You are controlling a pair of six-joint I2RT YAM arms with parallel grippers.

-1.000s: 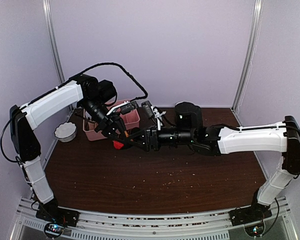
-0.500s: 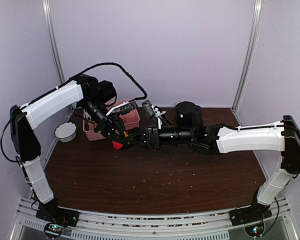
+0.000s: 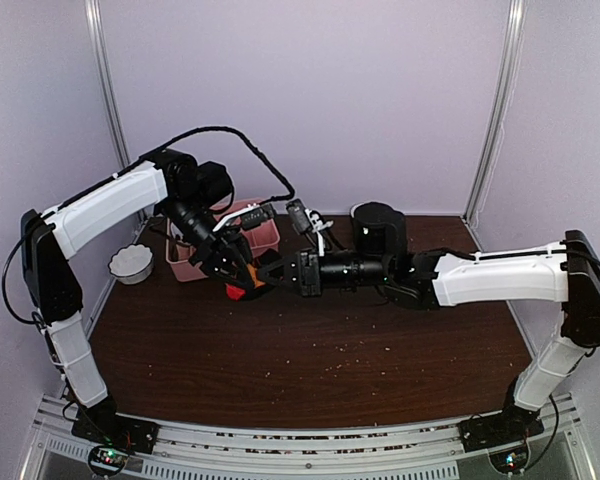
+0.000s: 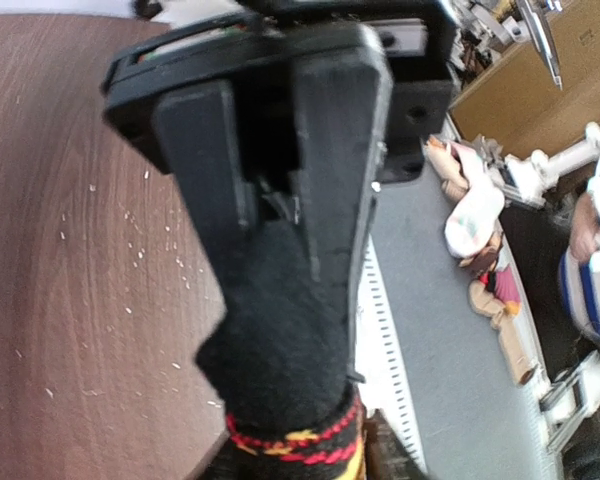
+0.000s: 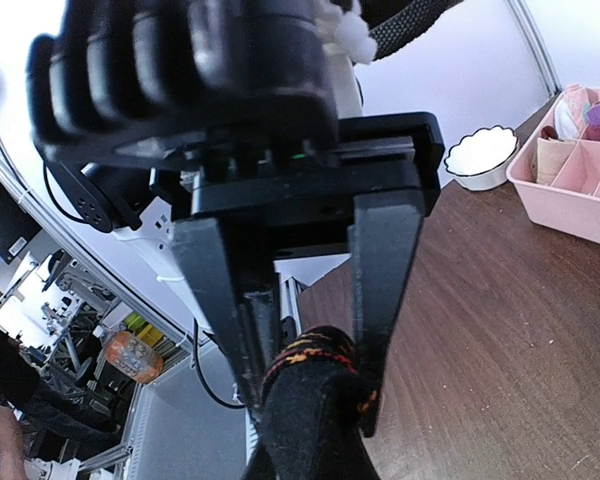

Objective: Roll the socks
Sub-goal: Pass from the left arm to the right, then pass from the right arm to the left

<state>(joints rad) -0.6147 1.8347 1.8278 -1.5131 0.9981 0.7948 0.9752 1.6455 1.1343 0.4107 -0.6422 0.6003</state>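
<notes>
My left gripper [image 4: 280,240] and right gripper [image 5: 315,385] both pinch one black argyle fabric sock [image 5: 310,430]. The pink plastic compartment tray [image 5: 570,215] holds small pink and purple things.

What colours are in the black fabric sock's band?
Red and yellow; sock shows best in left wrist view.
</notes>
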